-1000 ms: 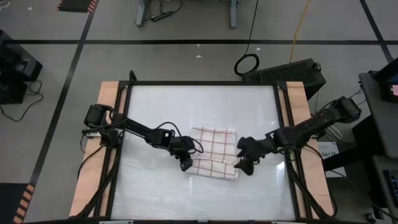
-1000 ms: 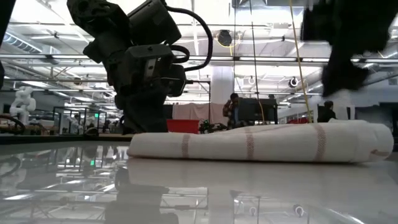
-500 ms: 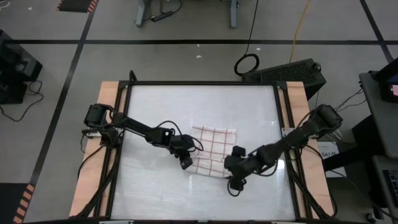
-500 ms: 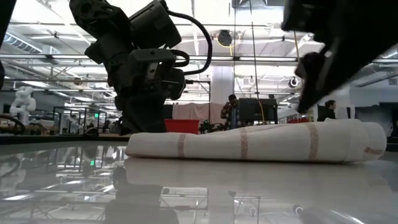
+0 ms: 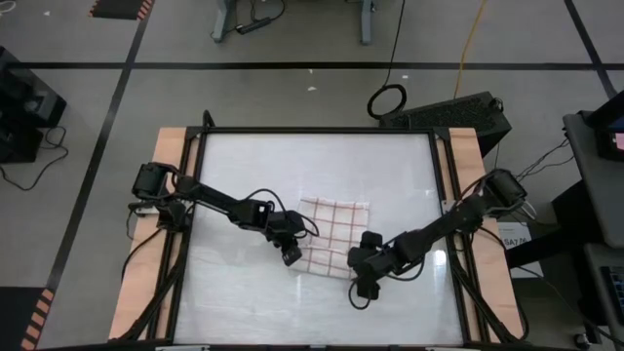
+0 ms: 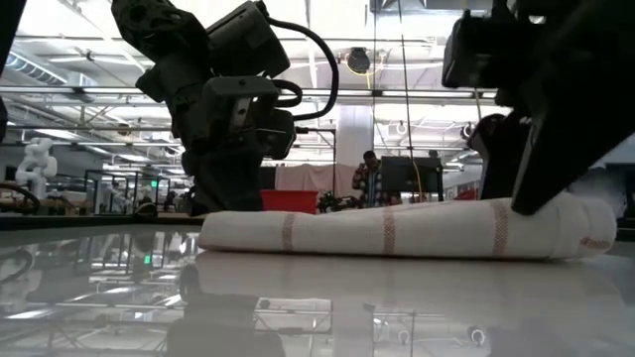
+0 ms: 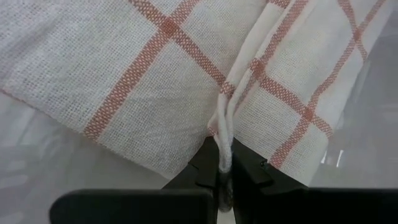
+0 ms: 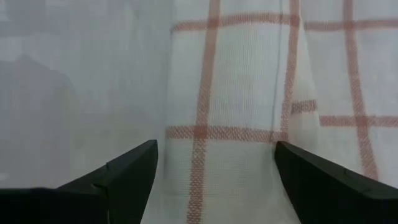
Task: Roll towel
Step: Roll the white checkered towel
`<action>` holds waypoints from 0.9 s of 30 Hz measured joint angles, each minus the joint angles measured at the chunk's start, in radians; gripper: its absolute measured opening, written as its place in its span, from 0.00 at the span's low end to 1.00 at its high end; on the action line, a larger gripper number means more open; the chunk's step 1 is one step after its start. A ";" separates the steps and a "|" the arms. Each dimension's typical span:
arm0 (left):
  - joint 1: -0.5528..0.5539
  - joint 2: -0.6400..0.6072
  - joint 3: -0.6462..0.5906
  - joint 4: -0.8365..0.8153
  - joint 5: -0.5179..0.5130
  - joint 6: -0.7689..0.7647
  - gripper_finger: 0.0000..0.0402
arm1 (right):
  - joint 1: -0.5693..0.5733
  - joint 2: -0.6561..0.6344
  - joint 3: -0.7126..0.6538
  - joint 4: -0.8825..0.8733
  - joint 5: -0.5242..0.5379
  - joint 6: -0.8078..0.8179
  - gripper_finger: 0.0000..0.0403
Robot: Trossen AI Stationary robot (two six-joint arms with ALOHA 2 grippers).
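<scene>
The white towel (image 5: pixel 334 224) with red-brown grid lines lies flat on the table. Its near part is rolled into a low roll (image 6: pixel 397 230). My left gripper (image 7: pixel 224 186) is at the roll's left end (image 5: pixel 291 256) and is shut on the cloth. My right gripper (image 8: pixel 214 183) hangs open over the roll's right end (image 5: pixel 359 285), slanting down. One of its fingers (image 8: pixel 134 168) is on the near side of the roll and the other (image 8: pixel 317 177) on the far side. In the low view it (image 6: pixel 526 188) stands in front of the roll's right part. My left gripper pinches a raised fold of the towel's left edge (image 7: pixel 225 146) between its two fingers, with more than one layer showing. The fingers slant down from the table's left. The fold stands up between them while the cloth around it lies on the table. My right gripper: I cannot tell whether its fingers touch the roll.
The towel lies on a glossy white tabletop (image 5: pixel 253 175) inside a dark frame with wooden side strips (image 5: pixel 166 195). Bare table lies toward the near edge (image 5: pixel 312 317). Beyond the table, the low view shows a room with a person (image 6: pixel 369 178) far off.
My right gripper has come down and moved toward the table's left and near edge. It went from beside the towel's right end to over the roll's right end, rolling its wrist on the way. It has stayed open. My left gripper and the towel have kept their places.
</scene>
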 joint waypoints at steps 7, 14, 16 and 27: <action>0.001 0.000 0.000 0.001 0.002 0.008 0.06 | -0.011 0.005 0.000 -0.046 -0.004 -0.027 0.80; 0.001 0.000 0.000 0.001 0.002 0.009 0.06 | -0.053 0.015 0.000 -0.043 -0.034 -0.115 0.70; 0.001 0.000 0.000 0.001 0.002 0.010 0.06 | -0.063 0.024 0.000 -0.036 -0.037 -0.115 0.69; 0.003 0.000 0.000 0.000 0.010 0.052 0.06 | -0.079 0.112 0.005 0.023 -0.155 -0.153 0.68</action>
